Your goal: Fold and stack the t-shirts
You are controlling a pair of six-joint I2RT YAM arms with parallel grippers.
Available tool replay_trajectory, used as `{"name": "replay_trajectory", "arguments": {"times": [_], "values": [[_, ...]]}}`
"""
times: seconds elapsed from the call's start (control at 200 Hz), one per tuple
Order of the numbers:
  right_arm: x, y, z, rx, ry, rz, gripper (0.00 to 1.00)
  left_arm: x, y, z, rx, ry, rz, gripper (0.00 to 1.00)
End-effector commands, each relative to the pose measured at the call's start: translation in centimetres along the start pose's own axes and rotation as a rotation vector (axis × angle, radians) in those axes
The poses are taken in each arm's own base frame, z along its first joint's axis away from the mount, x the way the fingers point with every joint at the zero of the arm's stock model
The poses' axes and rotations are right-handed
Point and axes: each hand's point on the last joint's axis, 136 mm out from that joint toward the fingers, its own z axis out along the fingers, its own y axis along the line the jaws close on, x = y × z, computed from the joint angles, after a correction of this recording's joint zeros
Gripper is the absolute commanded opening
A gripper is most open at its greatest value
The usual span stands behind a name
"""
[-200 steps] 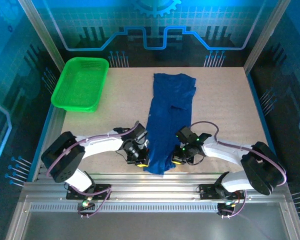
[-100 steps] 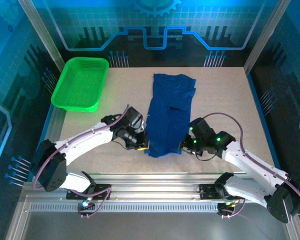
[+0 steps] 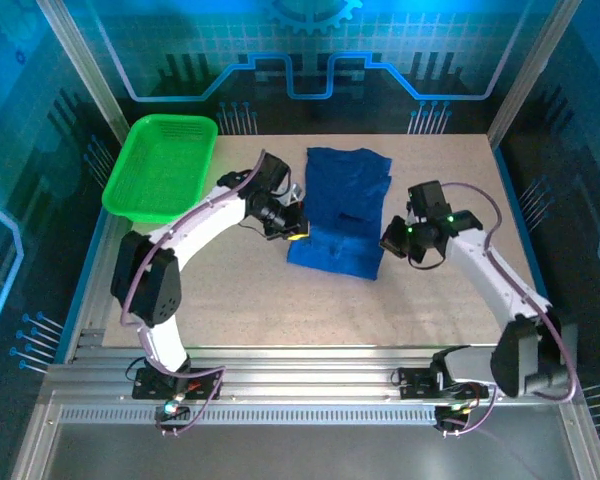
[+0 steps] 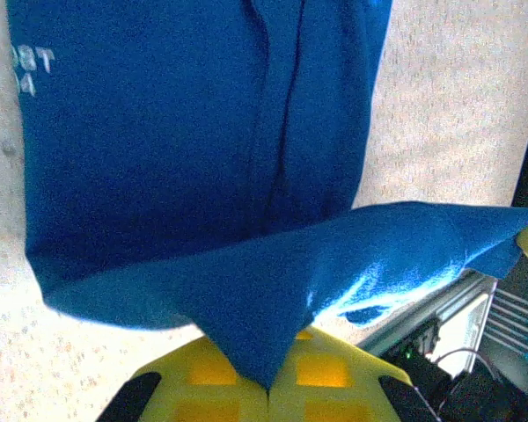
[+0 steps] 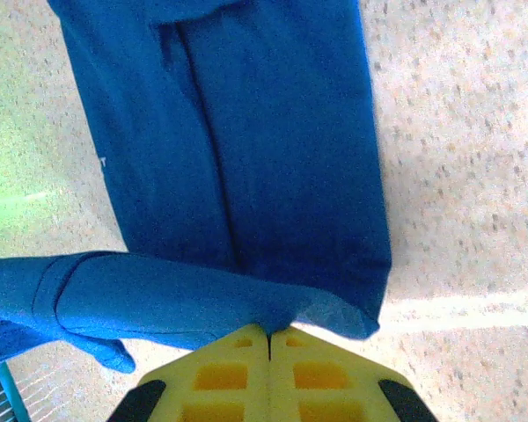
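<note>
Right of the basket (image 3: pixel 150 212), on the speckled table (image 3: pixel 280 300), we see the blue shirt (image 3: pixel 345 210) folded into a narrow band that runs away from the arms. Its far end lies about level with the basket's middle and its near end a little past the basket's front rim. The near end is raised off the board and doubled over the cloth beneath it, stretched between our two claws. Our left claw (image 3: pixel 298 235) is at the corner on the basket's side, and our right claw (image 3: pixel 385 243) is at the corner farther from the basket. From the left wrist, our yellow fingers (image 4: pixel 211 378) are pressed together with a point of the shirt (image 4: pixel 185 132) pinched in the seam between them, and the lifted flap sags across the view above the flat layer. Some white lettering (image 4: pixel 31 66) shows at the flat layer's edge, too cut off for us to read. From the right wrist, that claw (image 5: pixel 269 338) is likewise pressed together on the shirt (image 5: pixel 273 132), its fingers (image 5: pixel 220 378) nipping the edge of the raised fold. The flat band beyond it shows a long lengthwise crease.
</note>
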Motion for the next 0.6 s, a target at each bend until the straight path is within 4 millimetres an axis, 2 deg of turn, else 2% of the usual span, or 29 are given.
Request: {"name": "replay_trajectory", "arguments": {"times": [0.0,0.24,0.35,0.475,0.53,0.59], "values": [[-2.2,0.7,0.5,-0.004,0.005,-0.043,0.0,-1.6,0.3,0.3,0.007,0.03,0.01,0.0],[-5.7,0.7,3.4,0.038,0.026,-0.037,0.0,-6.3,1.1,2.1,0.02,0.023,-0.001,0.0],[-7.1,0.4,5.0,0.052,0.044,-0.026,0.0,-8.0,1.6,2.7,0.026,0.024,-0.016,0.0],[-8.6,0.2,7.2,0.07,0.072,-0.013,0.0,-9.6,2.6,4.4,0.037,0.042,-0.042,0.0],[-9.5,0.1,8.2,0.074,0.075,0.001,0.0,-10.5,3.0,5.2,0.045,0.043,-0.055,0.1],[-11.2,0.6,9.4,0.047,0.065,0.022,0.06,-12.1,3.2,5.7,0.069,0.02,-0.075,0.24]]}}
